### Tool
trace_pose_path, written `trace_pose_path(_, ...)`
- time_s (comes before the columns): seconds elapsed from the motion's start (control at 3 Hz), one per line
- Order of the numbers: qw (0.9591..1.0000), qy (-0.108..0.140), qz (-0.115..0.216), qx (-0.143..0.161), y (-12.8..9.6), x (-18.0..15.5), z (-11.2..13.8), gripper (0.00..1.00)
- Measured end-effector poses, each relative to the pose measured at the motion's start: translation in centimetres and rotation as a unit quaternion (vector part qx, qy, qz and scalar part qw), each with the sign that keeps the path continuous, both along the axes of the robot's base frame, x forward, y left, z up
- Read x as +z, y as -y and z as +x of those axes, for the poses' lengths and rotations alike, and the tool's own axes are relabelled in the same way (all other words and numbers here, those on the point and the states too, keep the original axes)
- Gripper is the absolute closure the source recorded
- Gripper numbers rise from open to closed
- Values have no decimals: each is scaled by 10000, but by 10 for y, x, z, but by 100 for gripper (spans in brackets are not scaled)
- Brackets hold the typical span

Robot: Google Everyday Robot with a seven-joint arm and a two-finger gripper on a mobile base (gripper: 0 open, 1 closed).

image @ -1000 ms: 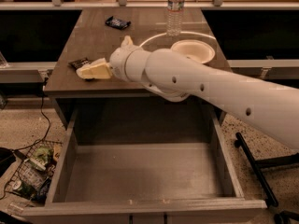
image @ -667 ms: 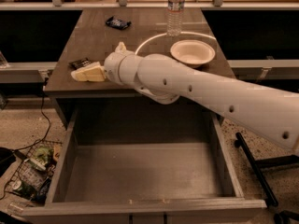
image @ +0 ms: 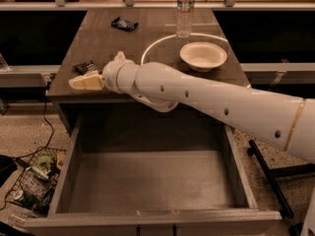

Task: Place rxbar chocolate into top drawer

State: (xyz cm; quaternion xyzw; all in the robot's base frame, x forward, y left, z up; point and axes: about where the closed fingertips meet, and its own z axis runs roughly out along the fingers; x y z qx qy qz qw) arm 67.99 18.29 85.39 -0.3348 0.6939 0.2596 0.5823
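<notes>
The rxbar chocolate (image: 86, 67), a flat black wrapper, lies near the left front corner of the brown tabletop (image: 98, 41). My gripper (image: 84, 81) is just in front of it at the table's front left edge, pointing left, and my arm covers part of the bar's right end. I cannot tell whether the gripper touches the bar. The top drawer (image: 147, 181) is pulled wide open below the table, with nothing in it.
A smaller dark wrapper with blue-white markings (image: 124, 23) lies at the back of the table. A water bottle (image: 184, 10) and a pale bowl (image: 203, 56) stand at the right. A wire basket of trash (image: 33, 181) sits on the floor at the left.
My gripper has moved left and slightly toward the table's front edge, ending beside the black bar. The bar and the drawer have not moved.
</notes>
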Motion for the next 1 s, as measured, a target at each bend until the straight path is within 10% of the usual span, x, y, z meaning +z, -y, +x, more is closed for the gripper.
trace_pose_path(0.67, 9996, -114, -245, 48, -14, -18, -2, 0)
trace_pose_path(1.0, 9996, -110, -242, 58, -15, -18, -2, 17)
